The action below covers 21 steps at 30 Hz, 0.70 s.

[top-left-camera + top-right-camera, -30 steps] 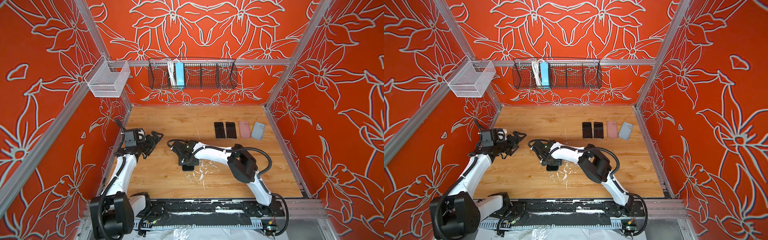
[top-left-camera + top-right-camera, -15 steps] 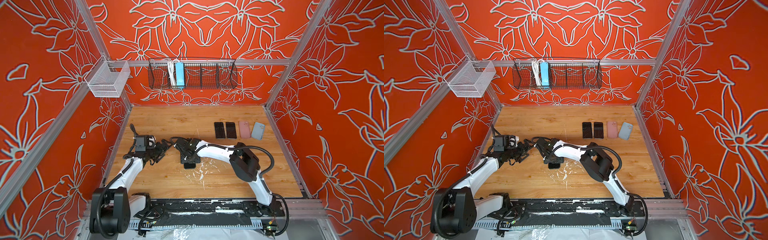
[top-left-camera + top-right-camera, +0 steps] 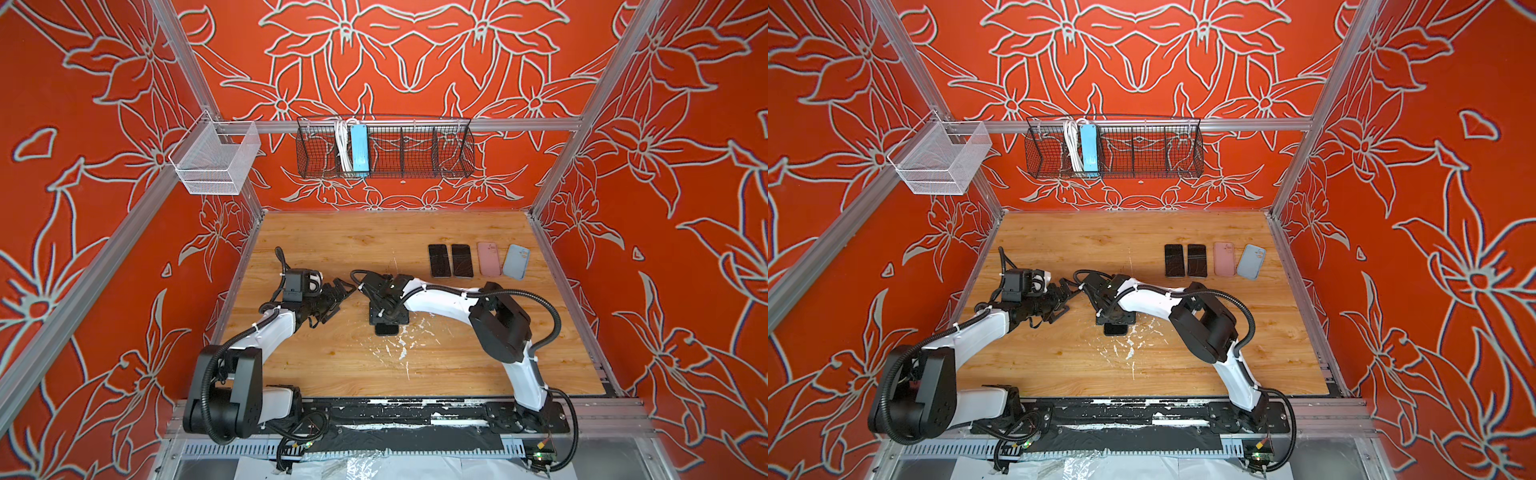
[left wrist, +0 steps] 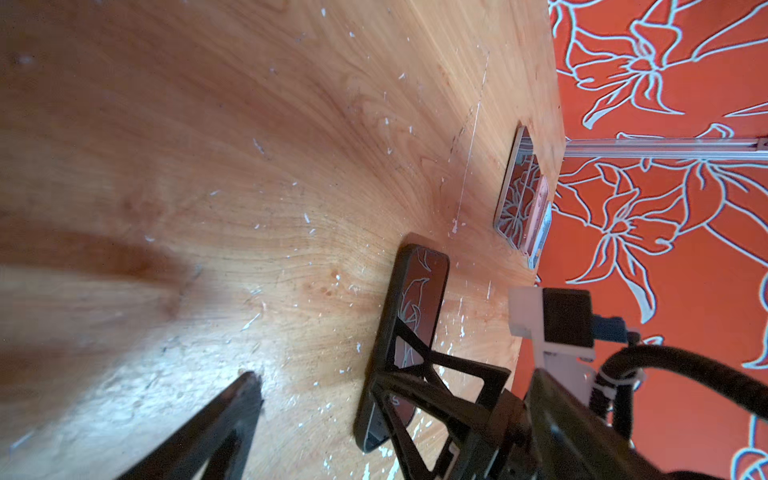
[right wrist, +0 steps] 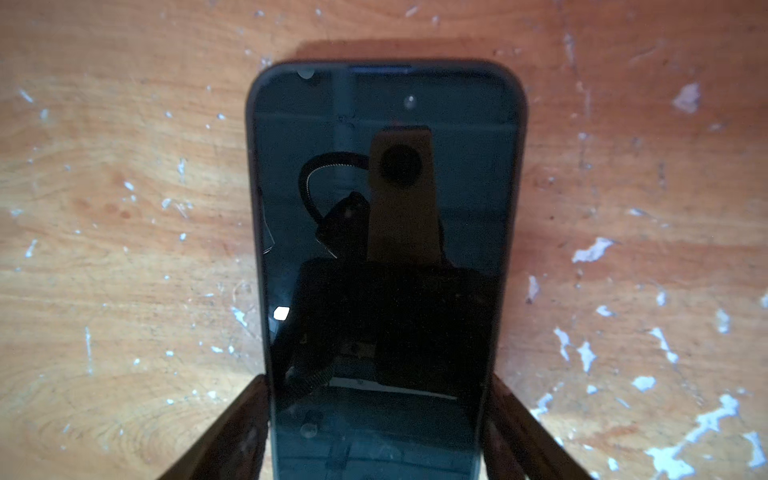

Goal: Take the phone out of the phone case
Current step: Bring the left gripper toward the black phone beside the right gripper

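Note:
A dark phone [image 5: 382, 249] lies screen up on the wooden table [image 3: 332, 365], inside a dark phone case [image 5: 250, 124] whose rim frames it. My right gripper [image 5: 376, 382] is shut on the cased phone, one finger pressed on each long side. In both top views the right gripper [image 3: 388, 318] [image 3: 1115, 320] covers most of the phone [image 3: 386, 329] [image 3: 1116, 329]. Only the phone's near end shows. My left gripper [image 3: 338, 297] [image 3: 1065, 299] is open just left of it, touching nothing. In the left wrist view the phone [image 4: 419, 299] lies ahead of the open left gripper [image 4: 392, 376].
Two black phones [image 3: 439, 260] [image 3: 462, 260], a pink case [image 3: 489, 259] and a blue case [image 3: 516, 262] lie in a row at the back right. A black wire basket [image 3: 415, 149] holding a blue power strip [image 3: 359, 147] and a white mesh basket [image 3: 216, 160] hang on the walls.
My left arm swung from the table's left edge rightward to just beside the phone, still open. The right gripper and phone shifted slightly to the right.

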Available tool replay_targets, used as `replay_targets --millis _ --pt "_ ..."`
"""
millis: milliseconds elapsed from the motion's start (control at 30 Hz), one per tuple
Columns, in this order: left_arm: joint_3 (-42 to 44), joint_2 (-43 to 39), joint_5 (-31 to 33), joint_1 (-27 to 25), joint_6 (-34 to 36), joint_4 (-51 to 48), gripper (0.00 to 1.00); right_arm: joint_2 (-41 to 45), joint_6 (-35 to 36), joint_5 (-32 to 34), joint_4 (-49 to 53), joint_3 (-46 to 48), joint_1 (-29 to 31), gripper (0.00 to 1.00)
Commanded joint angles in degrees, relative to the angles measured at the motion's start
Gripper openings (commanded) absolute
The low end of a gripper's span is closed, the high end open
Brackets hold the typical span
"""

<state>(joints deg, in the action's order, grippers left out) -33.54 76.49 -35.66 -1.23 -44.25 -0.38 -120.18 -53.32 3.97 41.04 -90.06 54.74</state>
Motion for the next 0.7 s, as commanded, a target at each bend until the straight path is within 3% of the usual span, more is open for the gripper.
replay_targets --millis 0,267,433,600,667 --pt "-2.1 2.4 -1.6 -1.3 1.3 2.6 0.97 3.8 0.5 0.6 -1.2 1.0 -0.8 0.39" --pt "-5.0 8.5 -3.6 -4.6 2.1 4.8 0.97 4.5 0.7 0.1 -2.2 2.0 -1.4 0.39" --pt "-5.3 13.2 -8.1 -6.4 0.1 11.2 1.00 4.9 0.9 -0.5 -2.4 2.2 -1.4 0.39" --pt "-3.3 18.3 -12.4 -7.5 -5.5 24.7 0.91 5.9 1.3 -0.9 -2.5 2.2 -1.5 0.39" --pt "-4.0 20.2 -13.4 -8.1 -5.8 25.6 0.89 6.3 1.3 -0.9 -2.6 2.4 -1.4 0.39"
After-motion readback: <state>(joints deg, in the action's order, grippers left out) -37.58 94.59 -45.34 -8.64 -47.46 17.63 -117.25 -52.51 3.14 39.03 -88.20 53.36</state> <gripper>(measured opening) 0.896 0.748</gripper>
